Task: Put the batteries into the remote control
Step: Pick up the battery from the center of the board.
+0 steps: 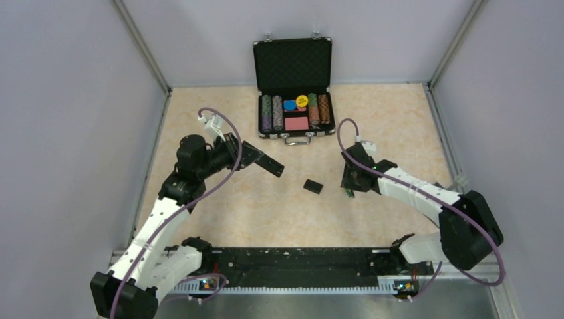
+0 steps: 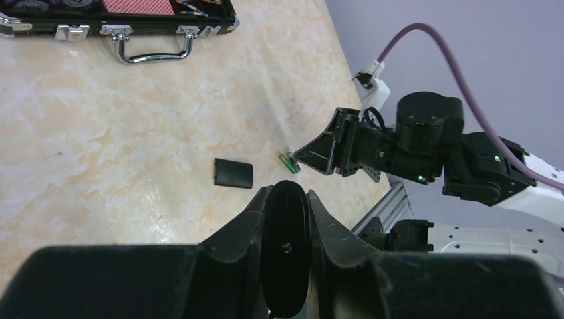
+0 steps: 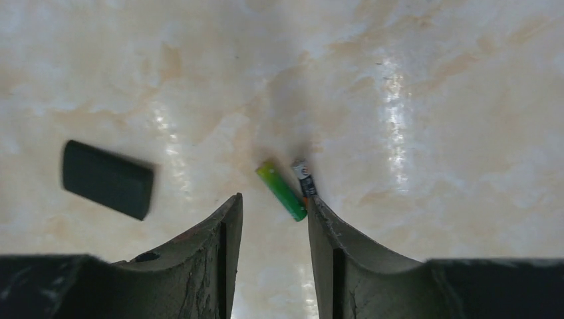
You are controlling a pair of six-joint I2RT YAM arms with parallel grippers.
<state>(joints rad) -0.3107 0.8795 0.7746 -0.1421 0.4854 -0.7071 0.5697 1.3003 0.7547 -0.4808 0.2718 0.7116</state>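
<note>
My left gripper (image 1: 251,157) is shut on the remote control (image 1: 269,165), a slim black bar held above the table. In the left wrist view the remote (image 2: 287,252) shows end-on between the fingers (image 2: 246,222). A green battery and a dark one lie side by side on the table; the second battery (image 3: 303,178) is partly behind my right finger (image 3: 332,246). My right gripper (image 3: 274,206) is open, low over the table, with the batteries just beyond its fingertips. The batteries also show in the left wrist view (image 2: 290,163) and, barely, in the top view (image 1: 347,193) beside the right gripper (image 1: 350,183).
A small flat black cover piece (image 1: 313,187) lies between the two grippers; it also shows in the right wrist view (image 3: 108,179) and the left wrist view (image 2: 233,173). An open black case of coloured chips (image 1: 293,93) stands at the back centre.
</note>
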